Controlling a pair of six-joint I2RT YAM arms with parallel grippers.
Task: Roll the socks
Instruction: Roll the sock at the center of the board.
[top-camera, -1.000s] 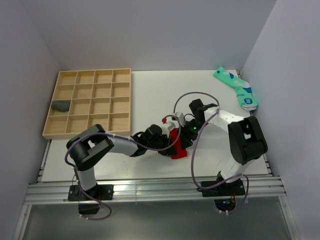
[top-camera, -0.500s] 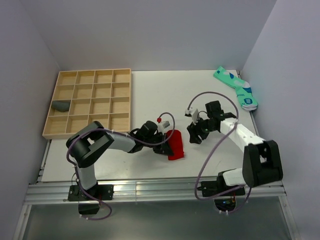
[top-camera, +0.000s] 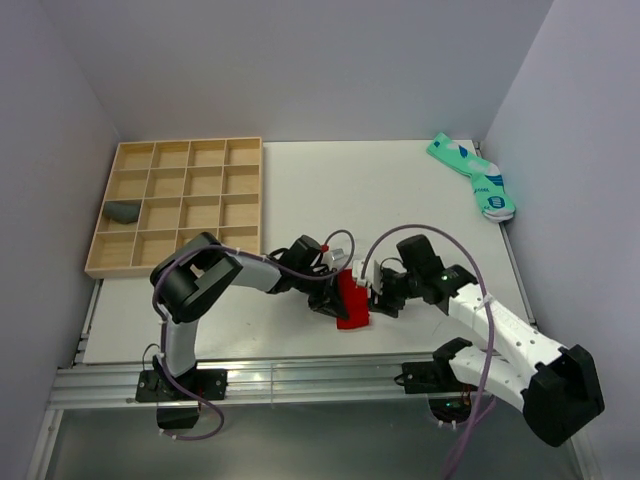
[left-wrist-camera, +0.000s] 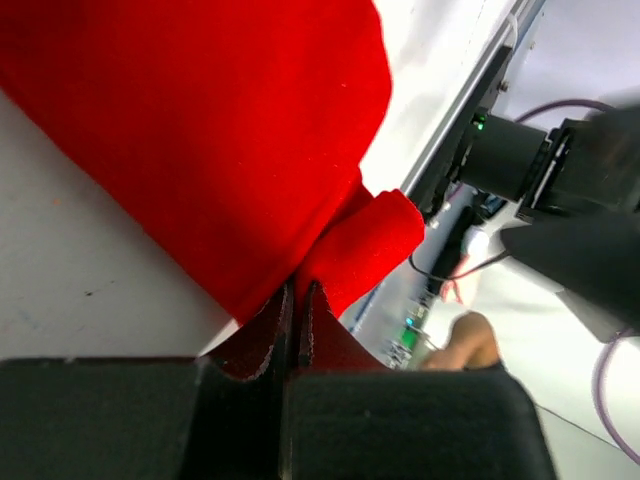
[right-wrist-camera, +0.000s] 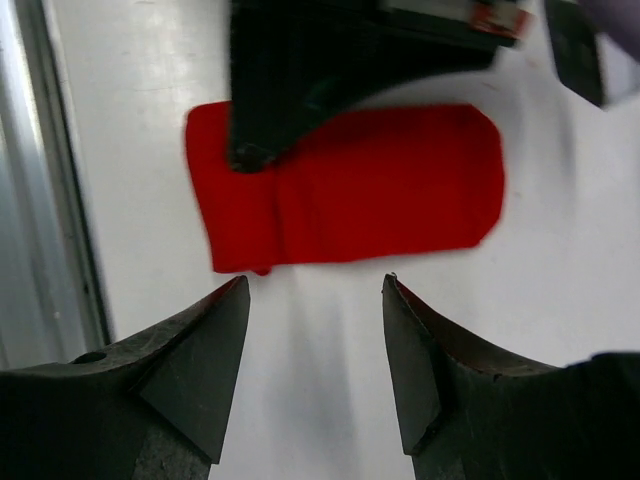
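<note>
The left arm reaches low across the table (top-camera: 300, 185) near its front edge, its claw (left-wrist-camera: 297, 300) pinched tight on the red sock (top-camera: 352, 310). The right claw (right-wrist-camera: 315, 285) hovers just beside it, fingers spread.

A bright red sock (top-camera: 351, 300) stands out against the white worktop (top-camera: 320, 180), beside black fingers (right-wrist-camera: 190, 390) on white-and-black arms (top-camera: 500, 330) trailing purple cable (left-wrist-camera: 602, 400). A plain dark grey sock (top-camera: 123, 211) sits in a pale, natural-wood tray (top-camera: 180, 150). The mint-green socks (top-camera: 473, 175) carry a blue-and-white pattern.
</note>
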